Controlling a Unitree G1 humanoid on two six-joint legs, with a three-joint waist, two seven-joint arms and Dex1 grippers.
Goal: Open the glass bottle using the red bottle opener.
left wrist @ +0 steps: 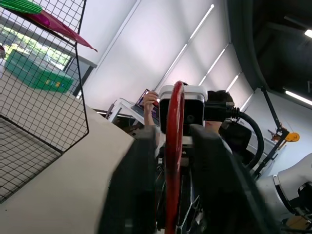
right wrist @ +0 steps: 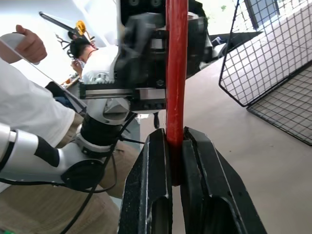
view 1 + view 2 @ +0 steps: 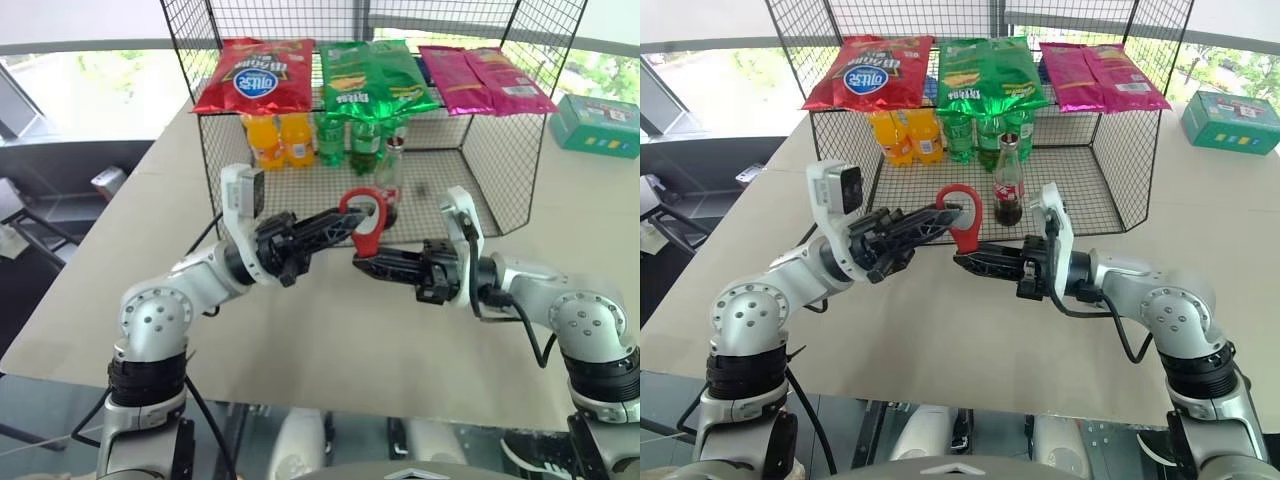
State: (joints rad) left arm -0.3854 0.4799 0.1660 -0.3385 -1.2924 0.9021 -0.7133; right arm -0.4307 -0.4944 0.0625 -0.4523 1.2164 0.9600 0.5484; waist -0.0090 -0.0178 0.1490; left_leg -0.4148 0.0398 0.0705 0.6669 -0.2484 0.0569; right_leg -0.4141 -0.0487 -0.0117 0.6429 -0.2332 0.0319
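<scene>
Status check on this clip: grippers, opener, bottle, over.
Right gripper shut on the small red ring-headed bottle opener; left gripper fingers straddle its ring. Slim clear glass bottle upright in the wire rack, untouched. Nothing between.

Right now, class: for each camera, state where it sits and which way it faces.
Head eyes: forward and down over table; both arms, red bottle opener, glass bottle.
Left wrist: along left tool straddling the opener, toward the right arm.
Right wrist: along right tool clamping the opener's handle, toward the left arm and a person.
Shared: the opener.
</scene>
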